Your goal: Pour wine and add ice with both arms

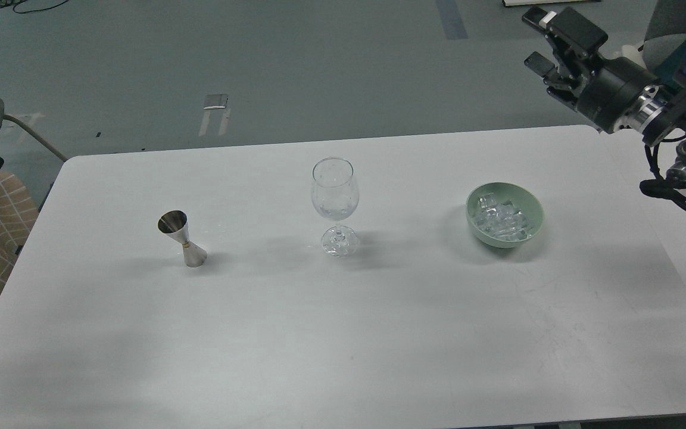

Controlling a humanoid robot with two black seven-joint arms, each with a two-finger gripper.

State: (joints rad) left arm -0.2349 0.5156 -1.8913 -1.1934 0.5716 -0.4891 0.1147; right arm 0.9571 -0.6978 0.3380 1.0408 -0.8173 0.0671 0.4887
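You get even, cool overhead light: the white rectangular table (pixel 343 333) shows soft shadows lower left and beneath the clear stemmed wine glass (pixel 335 202). Focus is sharp; no glare.

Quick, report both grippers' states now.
Left gripper: partly in view at the left edge.
Right gripper: open, holding nothing, raised beyond the table's far right corner, away from the ice.

place: looks like a robotics lab or test room to me
floor: bare grey floor (pixel 319 59) with tape marks (pixel 217 101), loose cables (pixel 15 6)
furniture: plain white table (pixel 343 333)
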